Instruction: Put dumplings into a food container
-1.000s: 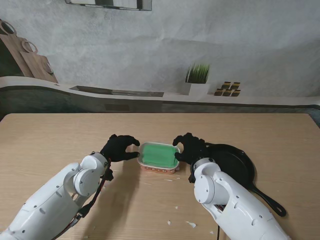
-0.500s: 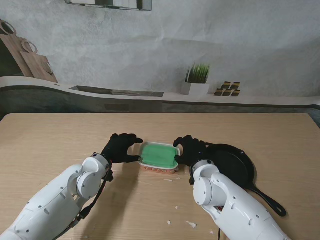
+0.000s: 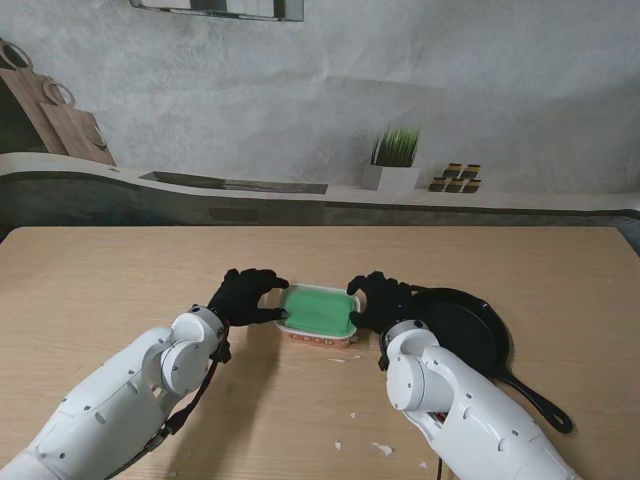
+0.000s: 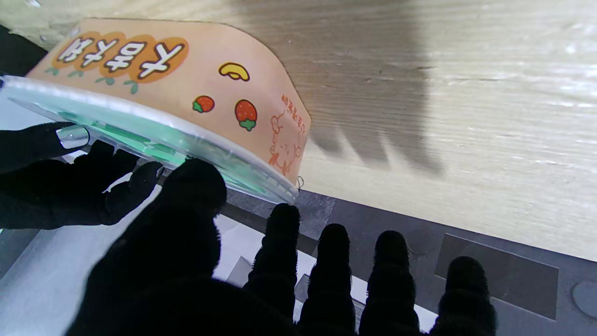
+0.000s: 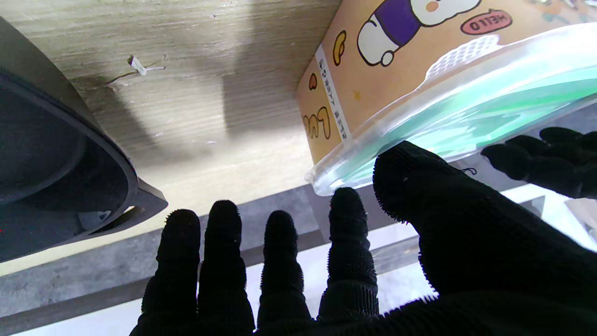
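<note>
Stand view: food container (image 3: pixel 318 312), green lid on, mid-table just left of the pan (image 3: pixel 470 335); left hand (image 3: pixel 247 296) has closed in since 1 s ago, fingertips now on lid's left edge, right hand (image 3: pixel 378 300) on its right edge.
L wrist: left hand (image 4: pixel 261 275) fingers spread, thumb against lid rim, gripping nothing.
R wrist: right hand (image 5: pixel 298 275) likewise splayed, thumb on rim — lid looks due for pressing or lifting; no dumplings visible.

Left hand (image 3: pixel 245 297) and right hand (image 3: pixel 377 300) face each other, fingers spread.

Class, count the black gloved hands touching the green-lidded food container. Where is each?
2. The left hand is at the container's left end, the right hand at its right end.
</note>
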`<act>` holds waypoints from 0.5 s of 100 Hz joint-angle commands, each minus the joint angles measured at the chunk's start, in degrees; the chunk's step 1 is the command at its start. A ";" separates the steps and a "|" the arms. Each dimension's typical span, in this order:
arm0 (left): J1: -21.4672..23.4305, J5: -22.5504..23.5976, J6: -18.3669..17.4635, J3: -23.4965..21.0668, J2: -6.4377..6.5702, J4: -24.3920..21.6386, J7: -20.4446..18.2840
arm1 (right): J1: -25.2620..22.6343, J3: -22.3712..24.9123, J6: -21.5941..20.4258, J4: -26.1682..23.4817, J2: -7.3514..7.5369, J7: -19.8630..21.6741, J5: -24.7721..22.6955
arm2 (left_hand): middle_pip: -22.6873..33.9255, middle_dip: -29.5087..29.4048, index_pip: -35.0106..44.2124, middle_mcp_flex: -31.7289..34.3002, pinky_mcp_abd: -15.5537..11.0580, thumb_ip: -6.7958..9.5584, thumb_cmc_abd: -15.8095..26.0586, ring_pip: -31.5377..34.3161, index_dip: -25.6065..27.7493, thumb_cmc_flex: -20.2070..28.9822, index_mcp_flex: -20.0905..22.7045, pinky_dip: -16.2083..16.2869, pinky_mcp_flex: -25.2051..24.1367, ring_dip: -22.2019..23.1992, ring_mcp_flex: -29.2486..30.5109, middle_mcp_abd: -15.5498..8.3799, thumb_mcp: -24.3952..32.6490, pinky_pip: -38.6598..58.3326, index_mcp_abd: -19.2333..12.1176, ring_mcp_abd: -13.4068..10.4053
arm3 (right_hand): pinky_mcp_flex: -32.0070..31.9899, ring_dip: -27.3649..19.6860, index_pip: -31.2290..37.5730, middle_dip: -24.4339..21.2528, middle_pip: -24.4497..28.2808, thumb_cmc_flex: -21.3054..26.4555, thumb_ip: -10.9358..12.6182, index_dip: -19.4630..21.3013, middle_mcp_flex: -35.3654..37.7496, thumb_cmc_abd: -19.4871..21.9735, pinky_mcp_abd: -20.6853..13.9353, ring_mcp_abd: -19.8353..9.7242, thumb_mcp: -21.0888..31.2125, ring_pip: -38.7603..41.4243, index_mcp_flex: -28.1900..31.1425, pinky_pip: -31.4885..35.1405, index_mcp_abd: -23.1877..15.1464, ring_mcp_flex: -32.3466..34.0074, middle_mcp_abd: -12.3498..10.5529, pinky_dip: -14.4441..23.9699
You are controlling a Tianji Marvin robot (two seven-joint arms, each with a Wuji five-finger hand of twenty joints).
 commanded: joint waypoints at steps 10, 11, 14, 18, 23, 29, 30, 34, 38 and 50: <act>-0.18 1.59 -0.09 0.87 0.34 0.78 -1.28 | -0.59 -0.95 0.86 0.18 0.01 1.78 -0.58 | 0.81 0.53 3.23 -1.08 -0.84 0.56 -5.19 0.05 2.18 -0.89 1.80 1.45 -0.15 0.44 -1.34 -1.72 7.27 0.30 0.03 -1.21 | -1.04 -0.56 0.27 -0.29 -1.69 -0.19 1.43 1.11 0.05 -1.43 -1.81 -1.84 1.44 0.04 -1.26 -1.28 -2.02 -1.91 -1.91 1.22; -0.18 1.66 -0.10 0.89 0.36 0.82 -1.29 | -0.58 -0.99 0.91 0.20 0.02 1.83 -0.61 | 0.83 0.54 3.28 -1.09 -0.83 0.51 -5.53 0.04 2.21 -1.24 1.77 1.41 -0.13 0.33 -1.31 -1.75 8.05 0.27 0.03 -1.21 | -1.04 -0.56 0.27 -0.31 -1.75 -0.18 1.43 1.12 0.06 -1.42 -1.83 -1.88 1.44 0.05 -1.27 -1.30 -2.02 -1.87 -1.93 1.22; -0.17 1.79 -0.10 0.96 0.41 0.92 -1.36 | -0.54 -1.10 1.03 0.27 0.04 1.93 -0.68 | 0.82 0.54 3.33 -1.10 -0.80 0.44 -6.44 0.05 2.24 -1.23 1.80 1.34 -0.16 0.24 -1.33 -1.69 8.96 0.21 0.10 -1.09 | -1.04 -0.56 0.28 -0.38 -1.93 -0.15 1.44 1.16 0.10 -1.50 -1.86 -1.91 1.39 0.06 -1.33 -1.33 -1.74 -1.85 -1.95 1.22; -0.13 1.92 -0.01 1.03 0.48 0.99 -1.53 | -0.50 -1.27 1.19 0.40 0.06 2.03 -0.73 | 0.23 0.20 3.40 -1.05 -0.75 0.36 -7.49 0.06 2.26 -1.48 1.73 1.28 -0.15 0.18 -1.35 -1.80 10.02 0.18 0.26 -1.07 | -1.06 -0.57 0.33 -0.47 -2.16 0.03 1.47 1.23 0.12 -1.65 -1.93 -1.97 1.40 0.04 -1.60 -1.39 -1.18 -1.90 -2.00 1.21; -0.08 1.96 -0.01 1.09 0.53 1.14 -1.67 | -0.49 -1.51 1.49 0.50 0.11 2.27 -0.81 | -0.25 0.00 3.41 -1.28 -0.72 0.02 -8.76 0.14 2.23 -2.30 1.59 1.17 -0.22 0.16 -1.36 -1.94 11.39 0.13 0.58 -1.11 | -1.06 -0.58 0.69 -0.64 -2.62 0.29 1.51 1.50 0.16 -1.99 -2.08 -2.06 1.44 0.02 -2.43 -1.50 0.32 -1.96 -2.12 1.19; -0.02 2.14 0.00 1.18 0.60 1.30 -1.76 | -0.42 -1.91 1.78 0.76 0.21 2.50 -1.14 | -0.58 -0.08 3.35 -1.44 -0.67 0.05 -9.51 0.08 2.18 -2.26 1.45 1.15 -0.25 0.11 -1.38 -0.49 11.95 0.12 1.10 -1.01 | -1.04 -0.55 1.48 -0.77 -3.01 0.41 1.52 1.94 0.19 -2.23 -2.07 -2.08 1.48 0.11 -3.66 -1.53 2.31 -1.89 -2.10 1.20; -0.01 2.19 0.00 1.20 0.62 1.32 -1.78 | -0.41 -1.98 1.83 0.81 0.23 2.55 -1.21 | -0.60 -0.09 3.33 -1.44 -0.67 0.04 -9.61 0.08 2.17 -2.30 1.40 1.14 -0.25 0.11 -1.37 -0.47 11.99 0.12 1.16 -0.98 | -1.04 -0.55 1.59 -0.80 -3.08 0.37 1.52 2.00 0.19 -2.22 -2.06 -2.08 1.46 0.11 -3.86 -1.54 2.51 -1.91 -2.10 1.21; 0.04 2.32 -0.02 1.26 0.69 1.37 -1.95 | -0.36 -2.20 2.03 1.01 0.25 2.65 -1.32 | -0.65 -0.06 3.27 -1.41 -0.64 0.02 -10.27 0.05 2.13 -2.62 1.25 1.13 -0.29 0.10 -1.40 -0.52 12.18 0.10 1.25 -0.96 | -1.04 -0.54 2.18 -0.91 -3.41 0.37 1.55 2.26 0.19 -2.23 -2.06 -2.21 1.50 0.12 -4.39 -1.55 2.99 -1.94 -2.11 1.22; 0.10 2.43 0.00 1.32 0.79 1.35 -2.27 | -0.33 -2.36 2.24 1.18 0.20 2.64 -1.21 | -0.75 -0.05 3.18 -1.47 -0.70 0.01 -10.78 0.02 2.07 -2.97 1.12 1.09 -0.38 0.08 -1.41 -0.52 12.40 0.05 1.37 -0.91 | -1.05 -0.53 2.66 -0.95 -3.56 0.61 1.59 2.44 0.25 -2.32 -2.06 -2.26 1.63 0.15 -4.48 -1.57 3.66 -2.01 -2.11 1.22; 0.45 2.80 -0.09 1.37 1.03 1.38 -2.81 | -0.38 -2.71 2.65 1.46 0.36 2.99 -1.58 | -1.27 -0.11 2.73 -1.66 -0.79 -0.08 -11.64 -0.26 1.75 -4.01 0.91 0.98 -0.57 -0.05 -1.61 -0.54 13.16 -0.07 1.58 -0.97 | -1.12 -0.48 3.18 -1.11 -4.09 0.76 1.51 2.46 0.26 -2.95 -2.20 -2.42 1.56 0.25 -5.37 -1.77 7.09 -2.08 -2.03 1.15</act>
